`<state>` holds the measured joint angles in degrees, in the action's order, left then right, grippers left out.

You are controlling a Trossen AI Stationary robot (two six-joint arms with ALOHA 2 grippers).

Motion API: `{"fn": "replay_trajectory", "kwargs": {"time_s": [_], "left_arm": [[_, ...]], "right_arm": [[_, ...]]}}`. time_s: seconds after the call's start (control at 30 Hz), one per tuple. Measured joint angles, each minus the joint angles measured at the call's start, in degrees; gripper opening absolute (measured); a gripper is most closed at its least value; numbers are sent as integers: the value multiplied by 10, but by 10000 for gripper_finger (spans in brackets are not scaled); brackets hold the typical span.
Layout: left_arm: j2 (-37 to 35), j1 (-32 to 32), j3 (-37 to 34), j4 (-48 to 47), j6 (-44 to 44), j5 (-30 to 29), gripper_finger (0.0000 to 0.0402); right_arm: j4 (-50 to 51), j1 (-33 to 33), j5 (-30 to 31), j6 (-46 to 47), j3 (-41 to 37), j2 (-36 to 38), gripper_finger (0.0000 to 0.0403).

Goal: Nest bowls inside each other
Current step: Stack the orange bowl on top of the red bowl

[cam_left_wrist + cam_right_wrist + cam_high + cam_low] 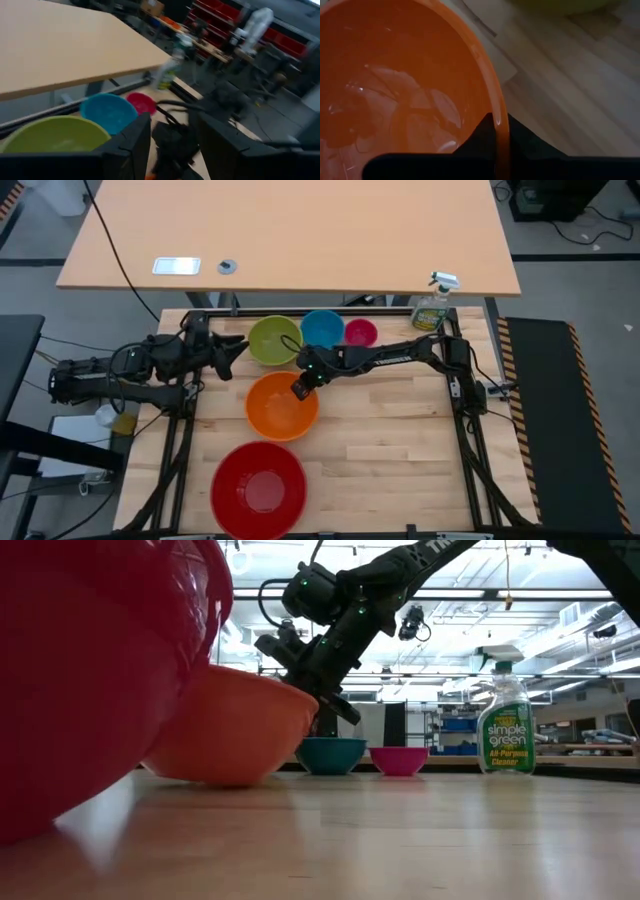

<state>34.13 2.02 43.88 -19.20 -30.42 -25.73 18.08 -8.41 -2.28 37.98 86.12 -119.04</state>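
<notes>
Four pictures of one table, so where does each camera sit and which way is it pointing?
High: overhead, straight down; both arms, five bowls.
Low: table height, looking level past the red bowl; right arm reaching down.
Left wrist: on the waiting left arm, toward the lime green bowl; open left gripper.
Right wrist: right gripper shut on the orange bowl rim.
High and low share the spray bottle.

The wooden table (400,430) has five bowls on it. The red bowl (258,489) sits at the front, the orange bowl (281,406) behind it. The green bowl (274,340), blue bowl (322,328) and pink bowl (360,332) line the back. A spray bottle (432,308) seems to stand at the back corner.
</notes>
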Motion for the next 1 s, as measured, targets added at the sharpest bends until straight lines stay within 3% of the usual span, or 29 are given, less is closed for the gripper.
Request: {"fn": "replay_trajectory", "kwargs": {"time_s": [0.17, 0.27, 0.33, 0.43, 0.57, 0.73, 1.0], "left_arm": [[0, 0, 0, 1, 16, 93, 160], [0, -6, 0, 12, 8, 217, 160], [3, -22, 0, 11, -38, 305, 160], [15, -67, 0, 4, -139, 384, 160], [52, -157, 0, -10, -225, 407, 160], [125, -254, 0, -43, -254, 404, 160], [261, -319, 0, -59, -258, 398, 160]], "right_arm": [[3, -10, -14, 4, 0, 1, 25], [10, -20, -49, 8, 0, 9, 28], [20, -25, -65, 6, 0, 20, 26], [34, -28, -86, -13, 0, 45, 21], [71, -28, -94, -20, 0, 82, 24], [121, -28, -94, -26, 0, 134, 27], [196, -25, -111, -55, 0, 213, 26]]}}
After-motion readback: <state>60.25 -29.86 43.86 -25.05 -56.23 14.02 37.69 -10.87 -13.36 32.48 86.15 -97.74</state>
